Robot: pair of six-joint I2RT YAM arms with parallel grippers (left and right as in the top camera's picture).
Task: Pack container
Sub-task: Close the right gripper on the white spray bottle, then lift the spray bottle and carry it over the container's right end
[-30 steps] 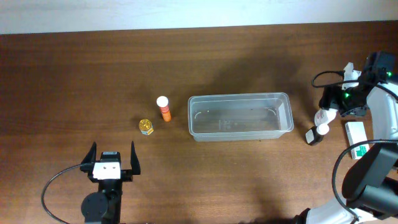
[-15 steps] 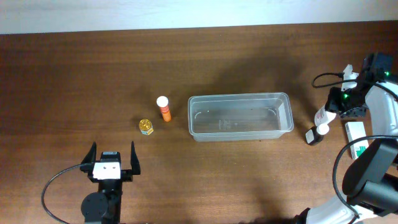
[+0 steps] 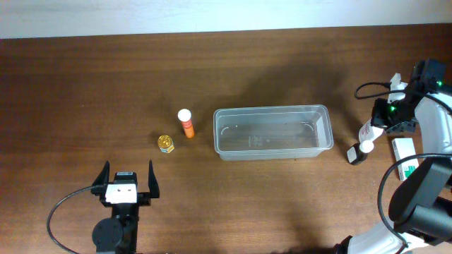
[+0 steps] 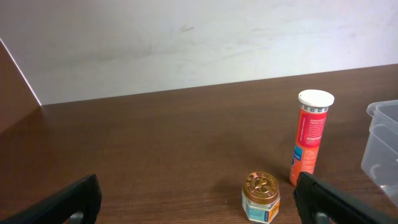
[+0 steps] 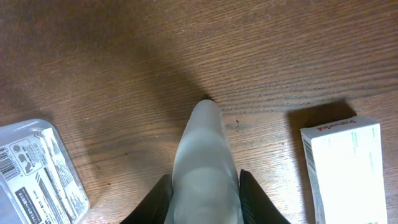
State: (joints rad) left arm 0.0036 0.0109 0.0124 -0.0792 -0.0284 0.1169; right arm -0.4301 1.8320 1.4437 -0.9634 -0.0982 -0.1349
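The container (image 3: 272, 109) lies right of the desk's (image 3: 85, 85) middle, with open wood along both long sides. The left tool (image 3: 128, 169) hangs released near the front edge. At the right edge, the right tool (image 5: 204, 198) grips a white bottle (image 5: 202, 149), a box (image 5: 345, 168) just beside.

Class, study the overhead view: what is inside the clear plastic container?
Nothing: the container is empty, the table showing through its clear floor. Overhead, nothing covers its inside. The orange tube and small jar stand outside it.
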